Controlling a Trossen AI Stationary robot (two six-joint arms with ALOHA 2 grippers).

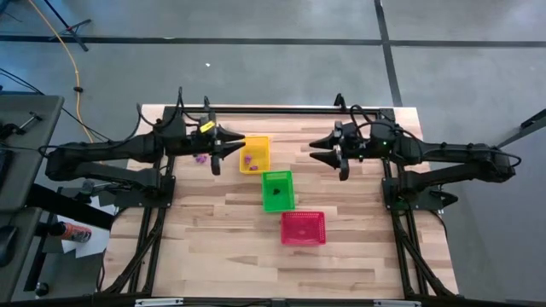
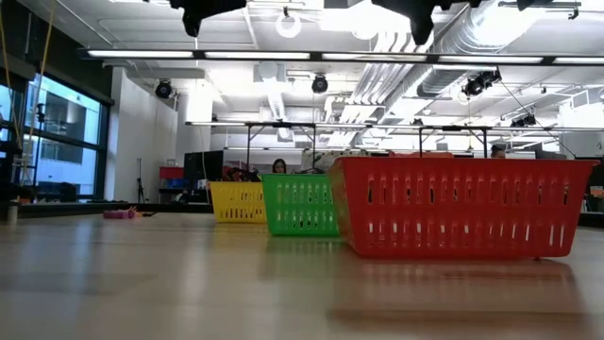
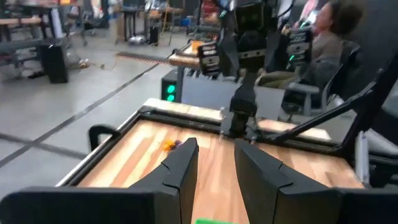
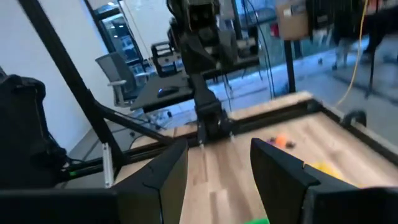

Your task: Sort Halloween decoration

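1. Overall, your table [image 1: 213, 247] carries three baskets in a diagonal row: yellow basket [image 1: 254, 153] farthest back, green basket [image 1: 277, 189] in the middle, red basket [image 1: 303, 228] nearest the front.
2. Your left gripper [image 1: 226, 145] hangs above the table just beside the yellow basket; its jaws stand apart with nothing between them. Your right gripper [image 1: 318, 150] hangs above the back of the table, well apart from the baskets, jaws apart and empty too.
3. Some trinkets already lie in the baskets: purple ones [image 1: 248, 158] in the yellow basket and a dark one [image 1: 276, 191] in the green; what the red one holds you cannot tell.
4. Several purple, orange and dark trinkets lie loose on the wood under the left arm, near the yellow basket.
5. By my reading, you are between picks: sorting is partly done and neither gripper holds anything.
6. Next, the left gripper likely needs to drop onto one of those loose trinkets; it is tiny, so the jaws must straddle it precisely.
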